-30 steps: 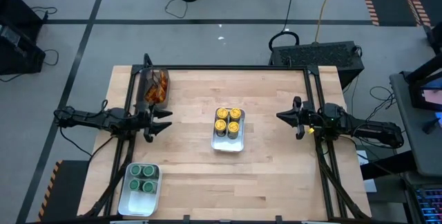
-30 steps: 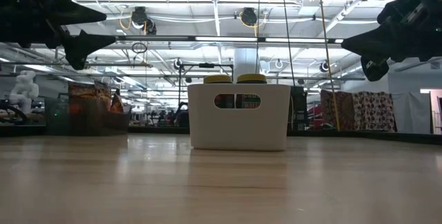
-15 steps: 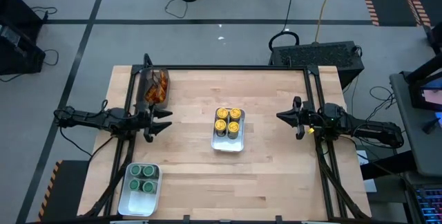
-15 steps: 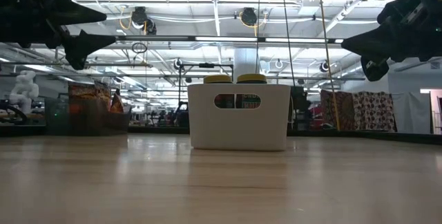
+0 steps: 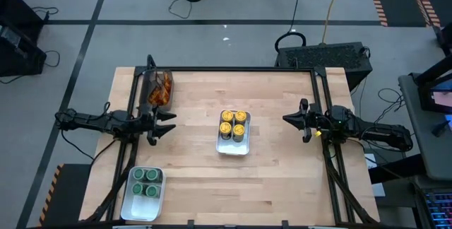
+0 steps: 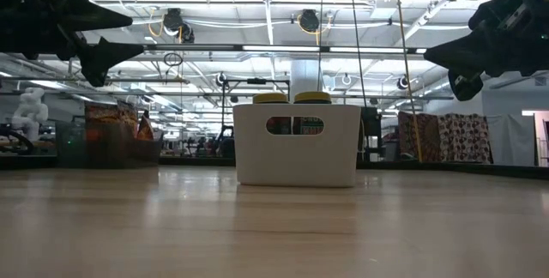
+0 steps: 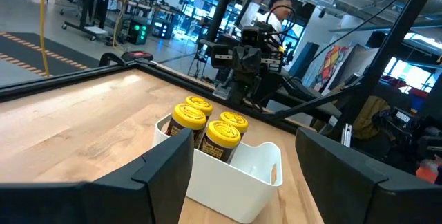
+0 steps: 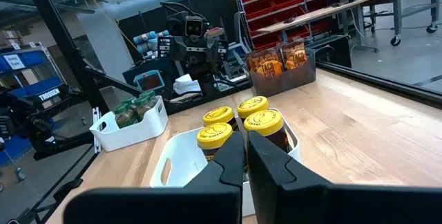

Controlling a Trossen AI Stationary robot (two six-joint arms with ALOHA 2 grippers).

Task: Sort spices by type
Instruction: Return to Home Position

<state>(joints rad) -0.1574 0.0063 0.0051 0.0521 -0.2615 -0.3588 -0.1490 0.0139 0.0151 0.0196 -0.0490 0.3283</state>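
Four yellow-lidded jars (image 5: 234, 124) stand in a white tray (image 5: 233, 147) at the table's middle; they also show in the left wrist view as jars (image 7: 207, 124) and in the right wrist view as jars (image 8: 242, 124). Four green-lidded jars (image 5: 145, 182) stand in a white tray (image 5: 131, 204) at the near left corner. Orange-brown packets (image 5: 162, 87) stand in a dark bin (image 5: 150, 93) at the far left. My left gripper (image 5: 168, 124) hovers open, left of the yellow jars. My right gripper (image 5: 285, 120) hovers shut to their right.
Bare wood lies between each gripper and the middle tray (image 6: 297, 145), and along the table's near edge. Black frame rails (image 5: 240, 69) run along the far edge and both sides. In the low view both grippers hang well above the tabletop.
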